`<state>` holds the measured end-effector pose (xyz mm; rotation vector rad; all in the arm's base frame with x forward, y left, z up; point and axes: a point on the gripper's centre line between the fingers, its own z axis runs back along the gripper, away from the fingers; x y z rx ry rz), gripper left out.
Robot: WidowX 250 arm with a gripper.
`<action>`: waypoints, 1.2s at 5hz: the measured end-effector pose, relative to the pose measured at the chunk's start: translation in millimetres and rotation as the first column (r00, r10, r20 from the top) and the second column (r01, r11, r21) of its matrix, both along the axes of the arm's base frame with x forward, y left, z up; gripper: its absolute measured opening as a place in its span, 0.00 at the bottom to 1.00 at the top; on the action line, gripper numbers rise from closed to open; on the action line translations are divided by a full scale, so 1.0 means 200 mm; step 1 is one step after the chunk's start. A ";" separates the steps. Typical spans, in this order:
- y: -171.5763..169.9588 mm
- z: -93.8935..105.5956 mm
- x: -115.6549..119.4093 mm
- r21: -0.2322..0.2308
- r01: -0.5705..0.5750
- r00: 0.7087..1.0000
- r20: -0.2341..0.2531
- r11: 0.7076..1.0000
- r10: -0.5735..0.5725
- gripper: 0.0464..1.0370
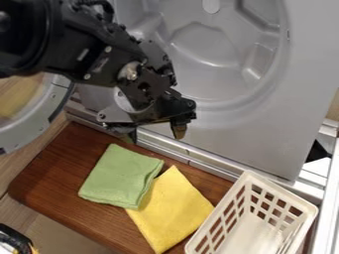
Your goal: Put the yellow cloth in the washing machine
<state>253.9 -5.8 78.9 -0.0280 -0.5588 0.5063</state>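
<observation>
A gripper (pixel 155 133), spread wide, hangs by the grey washing machine (pixel 248 136). Yellow cloth (pixel 173 208) and green cloth (pixel 119 176) touch on the wooden tabletop (pixel 53 181).

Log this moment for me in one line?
pincer: open, empty | yellow cloth: on brown board, partly under green cloth | not yet loaded

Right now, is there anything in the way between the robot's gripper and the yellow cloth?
Nothing visible stands between the gripper and the yellow cloth; its upper part looks uncovered. The green cloth lies right along one side of it and the white basket is close on the other, so both flank it rather than block it.
</observation>
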 end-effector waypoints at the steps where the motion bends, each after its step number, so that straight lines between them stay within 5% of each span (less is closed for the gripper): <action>1: 0.00 -0.03 -0.01 0.000 -0.006 1.000 -0.020 1.000 0.006 0.96; 3: -0.02 -0.27 0.01 -0.015 -0.024 0.998 -0.050 1.000 0.024 0.96; 4: -0.06 -0.39 0.01 -0.020 0.018 0.994 -0.107 1.000 -0.020 0.96; 6: -0.10 -0.55 0.06 -0.084 0.043 0.983 -0.172 0.996 -0.057 0.96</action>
